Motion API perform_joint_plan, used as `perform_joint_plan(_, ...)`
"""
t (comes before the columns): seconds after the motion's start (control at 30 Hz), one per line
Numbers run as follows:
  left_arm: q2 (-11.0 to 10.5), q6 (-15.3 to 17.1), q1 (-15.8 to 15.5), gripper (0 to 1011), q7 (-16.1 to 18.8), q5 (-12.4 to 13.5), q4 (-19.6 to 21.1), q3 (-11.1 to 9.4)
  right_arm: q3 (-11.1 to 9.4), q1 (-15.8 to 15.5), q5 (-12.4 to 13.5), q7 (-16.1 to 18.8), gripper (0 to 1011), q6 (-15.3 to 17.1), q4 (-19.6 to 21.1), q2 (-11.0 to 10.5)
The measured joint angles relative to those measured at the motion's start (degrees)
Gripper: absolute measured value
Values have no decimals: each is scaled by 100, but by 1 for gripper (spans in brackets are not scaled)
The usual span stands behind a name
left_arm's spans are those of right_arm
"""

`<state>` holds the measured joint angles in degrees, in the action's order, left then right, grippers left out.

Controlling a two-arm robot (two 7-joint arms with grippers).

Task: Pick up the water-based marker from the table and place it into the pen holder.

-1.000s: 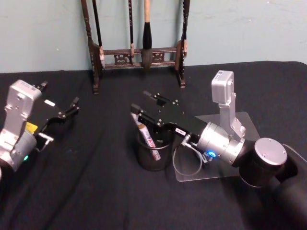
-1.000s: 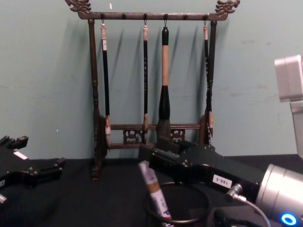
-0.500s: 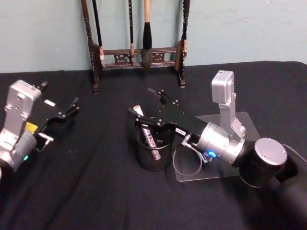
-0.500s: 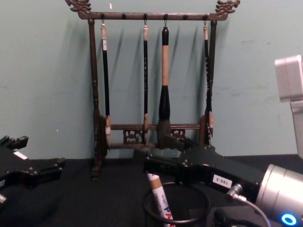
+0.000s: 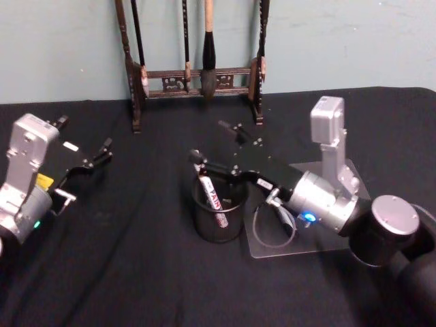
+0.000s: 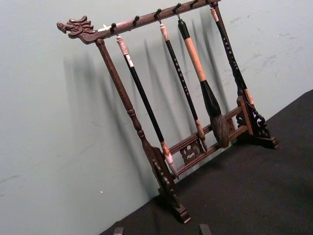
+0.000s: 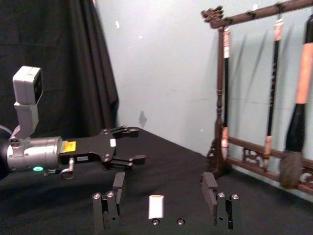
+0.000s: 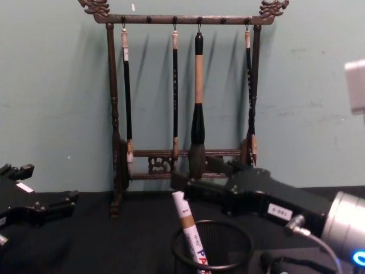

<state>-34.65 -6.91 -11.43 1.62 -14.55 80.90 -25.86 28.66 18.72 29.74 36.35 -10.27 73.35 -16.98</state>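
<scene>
Hovering my right gripper (image 5: pixel 212 142) at head-view center, just above and behind the pen holder (image 5: pixel 216 230), fingers spread, holding nothing. The marker (image 5: pixel 212 197) leans inside the pen holder, white end above the rim. My left gripper (image 5: pixel 86 133) sits parked mid-left, fingers apart.

Viewed from my chest camera: red letters beginning "PA" run along the white barrel of the water-based marker (image 8: pixel 193 242) in the pen holder (image 8: pixel 214 223). I cannot read the digits on the white sticker (image 8: pixel 279 211) on the right gripper (image 5: pixel 208 141).
</scene>
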Motion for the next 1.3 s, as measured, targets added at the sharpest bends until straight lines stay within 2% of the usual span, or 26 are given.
perform_joint_plan(0.2, 0, 0, 0, 1001, 0, 0, 0, 0, -208, -234, -23, -375, 1002, 254, 532, -296)
perform_joint_plan(0.27, 0, 0, 0, 1001, 0, 0, 0, 0, -228, -258, -29, -422, 1002, 299, 582, -324)
perform_joint_plan(0.37, 0, 0, 0, 1001, 0, 0, 0, 0, -385, -433, -48, -758, 1002, 657, 901, -489)
perform_joint_plan(0.6, 0, 0, 0, 1001, 0, 0, 0, 0, -585, -647, -182, -1331, 1002, 1258, 1312, -698)
perform_joint_plan(0.8, 0, 0, 0, 1001, 0, 0, 0, 0, -571, -682, -480, -1549, 1002, 1772, 1501, -875)
perform_joint_plan(1.03, 0, 0, 0, 1001, 0, 0, 0, 0, -528, -643, -702, -1701, 1002, 2347, 1535, -906)
perform_joint_plan(1.2, 0, 0, 0, 1001, 0, 0, 0, 0, -490, -599, -795, -1754, 1002, 2677, 1455, -822)
perform_joint_plan(1.3, 0, 0, 0, 1001, 0, 0, 0, 0, -488, -582, -810, -1772, 1002, 2761, 1390, -763)
